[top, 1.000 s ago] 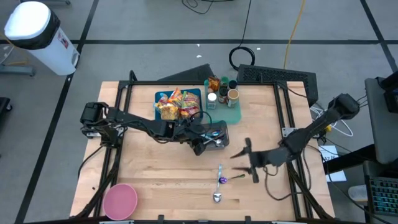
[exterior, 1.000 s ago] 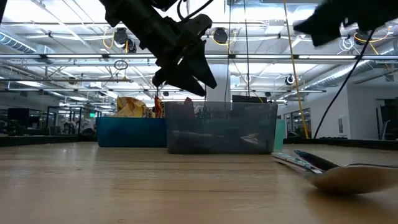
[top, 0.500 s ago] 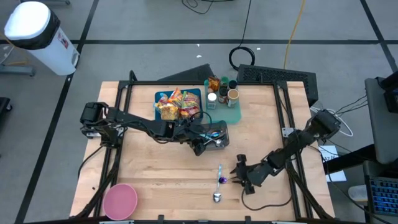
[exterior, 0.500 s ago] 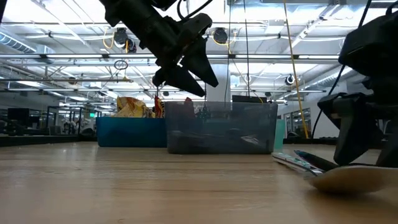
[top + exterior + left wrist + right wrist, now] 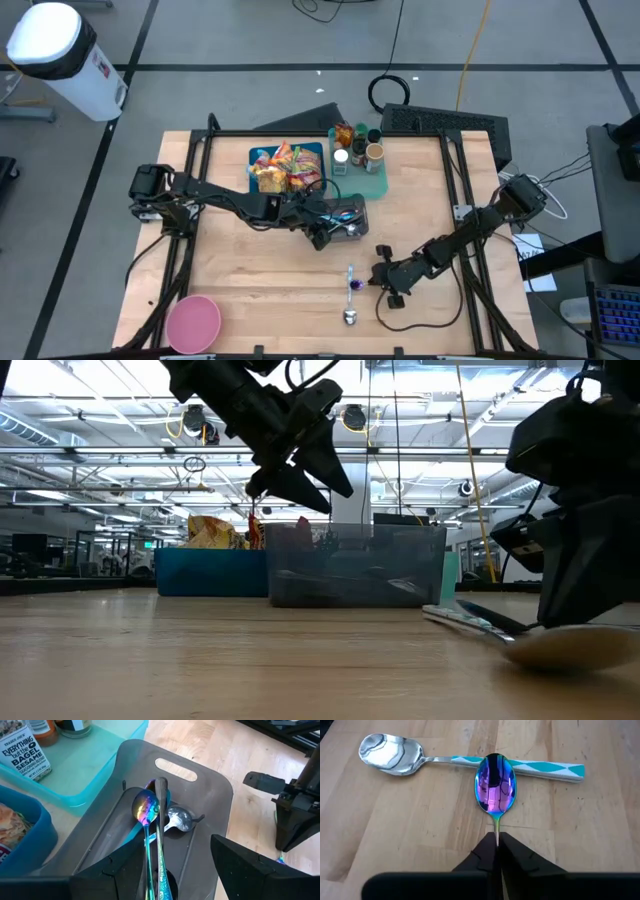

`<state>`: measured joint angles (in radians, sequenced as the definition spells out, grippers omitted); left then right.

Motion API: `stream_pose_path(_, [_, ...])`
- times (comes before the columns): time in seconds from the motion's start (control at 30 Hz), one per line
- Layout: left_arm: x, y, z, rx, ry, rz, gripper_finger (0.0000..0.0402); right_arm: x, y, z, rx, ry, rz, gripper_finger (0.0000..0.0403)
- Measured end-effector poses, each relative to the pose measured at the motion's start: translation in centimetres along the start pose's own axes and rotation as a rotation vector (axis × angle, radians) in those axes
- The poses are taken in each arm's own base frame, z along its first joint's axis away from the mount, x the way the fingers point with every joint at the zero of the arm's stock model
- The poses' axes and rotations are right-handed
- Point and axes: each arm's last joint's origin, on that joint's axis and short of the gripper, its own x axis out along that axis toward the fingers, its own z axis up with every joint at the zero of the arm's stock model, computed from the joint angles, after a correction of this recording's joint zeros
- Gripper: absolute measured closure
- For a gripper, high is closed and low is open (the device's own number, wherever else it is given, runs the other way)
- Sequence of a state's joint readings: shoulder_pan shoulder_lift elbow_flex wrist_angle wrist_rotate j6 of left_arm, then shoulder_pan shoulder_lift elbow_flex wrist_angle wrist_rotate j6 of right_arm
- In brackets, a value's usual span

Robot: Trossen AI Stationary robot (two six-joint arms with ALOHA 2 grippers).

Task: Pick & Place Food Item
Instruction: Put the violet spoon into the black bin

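Right wrist view has the right claw (image 5: 497, 851) clenched on the stem of the iridescent spoon (image 5: 495, 783), whose bowl overlaps the teal-handled spoon (image 5: 470, 761) on the worktop (image 5: 395, 845); we judge the pick step is in hand, w/ the grip just made; next move calls for a clean lift w/o dragging the teal one, then carry toward the grey tray (image 5: 347, 218); left claw (image 5: 322, 238) hovers over that tray, fingers apart, holding nothing; tray already has cutlery.
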<state>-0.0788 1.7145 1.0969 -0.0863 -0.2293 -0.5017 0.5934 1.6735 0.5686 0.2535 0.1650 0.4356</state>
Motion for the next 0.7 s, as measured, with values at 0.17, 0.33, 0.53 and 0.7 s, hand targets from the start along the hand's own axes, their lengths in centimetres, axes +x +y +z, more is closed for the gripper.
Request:
stream_pose_path(0.17, [0.0,-0.1,0.1,0.018,-0.013,-0.007,0.0165,-1.3,0.3,0.8,-0.055,-0.043,0.04,0.04])
stream_pose_path(0.33, [0.0,-0.3,0.6,0.006,-0.055,-0.032,0.0165,-5.0,0.2,2.5,-0.188,-0.175,0.009,0.0401])
stream_pose_path(0.53, [-0.2,-1.0,1.7,-0.024,-0.169,-0.113,0.0165,-8.9,-1.5,4.0,-0.331,-0.328,-0.321,0.0402])
stream_pose_path(0.7, [-0.5,-1.5,2.7,-0.05,-0.276,-0.172,0.0165,-10.1,-3.2,5.2,-0.426,-0.366,-0.618,0.0402])
